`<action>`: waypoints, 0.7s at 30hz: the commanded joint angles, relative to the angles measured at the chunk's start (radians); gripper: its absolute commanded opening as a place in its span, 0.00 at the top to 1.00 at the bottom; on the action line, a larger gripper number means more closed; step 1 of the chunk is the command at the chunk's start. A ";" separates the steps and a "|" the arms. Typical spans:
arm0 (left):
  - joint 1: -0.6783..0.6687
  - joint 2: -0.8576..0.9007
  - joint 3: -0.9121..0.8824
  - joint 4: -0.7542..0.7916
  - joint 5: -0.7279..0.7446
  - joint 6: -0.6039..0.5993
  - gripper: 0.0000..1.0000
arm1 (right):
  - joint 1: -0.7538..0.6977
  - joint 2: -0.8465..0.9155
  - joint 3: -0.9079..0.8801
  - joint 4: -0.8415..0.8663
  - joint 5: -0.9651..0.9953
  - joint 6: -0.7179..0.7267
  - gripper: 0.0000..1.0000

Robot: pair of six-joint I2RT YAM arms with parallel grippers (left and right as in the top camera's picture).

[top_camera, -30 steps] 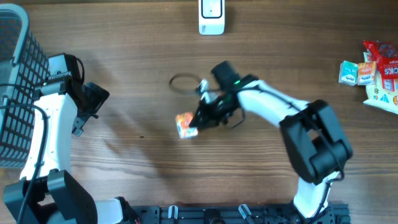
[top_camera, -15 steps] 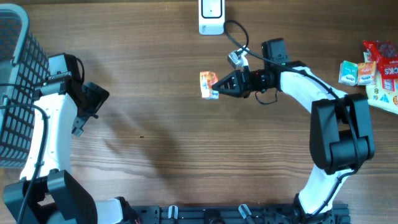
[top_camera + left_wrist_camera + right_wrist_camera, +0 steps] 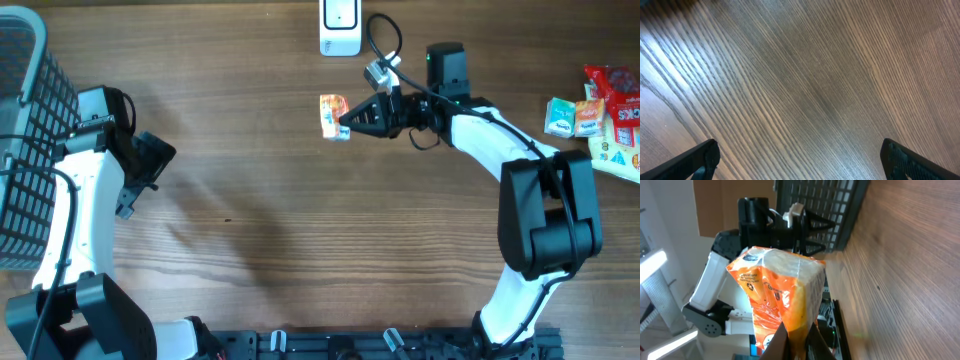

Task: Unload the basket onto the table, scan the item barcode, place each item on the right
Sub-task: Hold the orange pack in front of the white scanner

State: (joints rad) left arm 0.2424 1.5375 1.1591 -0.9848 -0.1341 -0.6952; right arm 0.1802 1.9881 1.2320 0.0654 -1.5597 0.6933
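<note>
Orange film packet [image 3: 335,115], white on one face, sits clamped in the right gripper [image 3: 352,118]. The jaws are closed on its lower end and the packet sticks out past the fingertips, off the wooden table [image 3: 300,250]. It is near the white scanner [image 3: 340,28] at the far edge, not touching it.

Right wrist view: packet [image 3: 780,295] fills the centre. A blue oval logo and a recycling mark are visible, but the lettering is too blurred to read. The dark basket [image 3: 825,210] shows behind it.

Overhead only: snack packs [image 3: 605,115] at the right edge, their print too small to read.

Left gripper [image 3: 799,147]: fingers [image 3: 700,159] spread wide over bare wood, holding nothing.
</note>
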 commanded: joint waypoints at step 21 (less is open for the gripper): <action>0.005 -0.002 0.017 0.001 -0.013 -0.020 0.00 | -0.019 0.002 0.013 0.275 -0.062 0.358 0.96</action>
State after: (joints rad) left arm 0.2424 1.5375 1.1591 -0.9844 -0.1337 -0.6952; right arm 0.1780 1.9881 1.2327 0.3328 -1.5597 1.0443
